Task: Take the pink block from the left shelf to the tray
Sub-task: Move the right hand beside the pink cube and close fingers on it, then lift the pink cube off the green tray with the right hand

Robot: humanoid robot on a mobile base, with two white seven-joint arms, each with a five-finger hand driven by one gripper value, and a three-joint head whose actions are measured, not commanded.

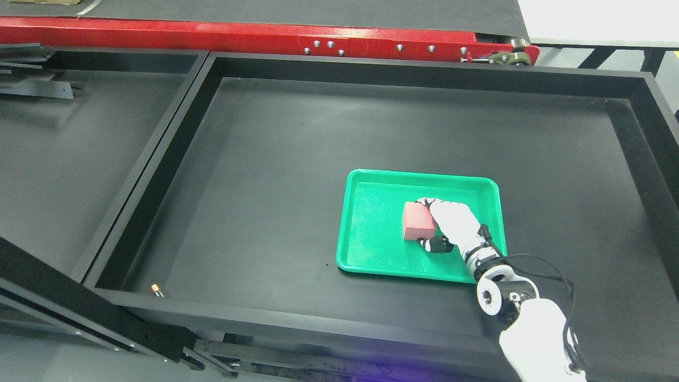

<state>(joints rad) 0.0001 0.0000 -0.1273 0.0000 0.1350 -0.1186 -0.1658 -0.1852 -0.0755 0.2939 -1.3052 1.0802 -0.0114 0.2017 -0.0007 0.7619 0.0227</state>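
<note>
Inside the big black bin [254, 159], toward its near right part, lies the green tray [371, 233] with the pink block [417, 220] in it, about at the tray's middle. Coming from the near right, the right hand [448, 223] has its fingers [424, 202] clamped around the block's right side, the thumb on its near edge. Just behind the bin runs a red rail [212, 40].

My right hand [451, 223] is white with black fingertips. Against its fingers sits a pink block [418, 220], under both a bright green tray [371, 228]. Around them the bin [265, 185] is matte black, a red rail [238, 37] beyond.
</note>
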